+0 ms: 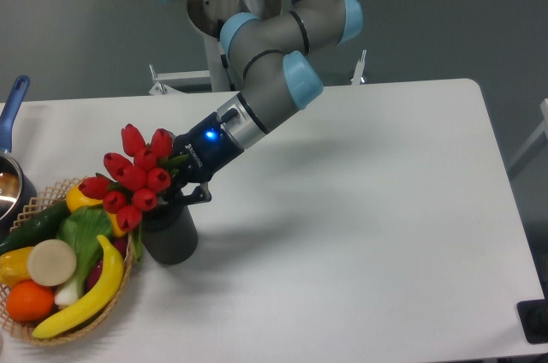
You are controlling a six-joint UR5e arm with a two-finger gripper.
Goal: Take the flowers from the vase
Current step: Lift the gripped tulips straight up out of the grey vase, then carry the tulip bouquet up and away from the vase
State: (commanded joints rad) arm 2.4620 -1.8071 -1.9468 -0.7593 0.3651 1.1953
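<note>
The flowers [133, 176], a bunch of red tulip buds with green leaves, lean out to the left over the basket's edge. Their stems run down into the vase [170, 233], a dark grey cylinder standing on the white table. My gripper [181, 181] comes in from the upper right and is shut on the flowers just above the vase's mouth. The buds and leaves hide one finger. The lower ends of the stems are hidden in the vase.
A wicker basket [38, 205] with banana, orange, cucumber and other produce touches the vase's left side. A pot with a blue handle [12, 110] sits at the far left edge. The arm's base stands behind the table [368, 209].
</note>
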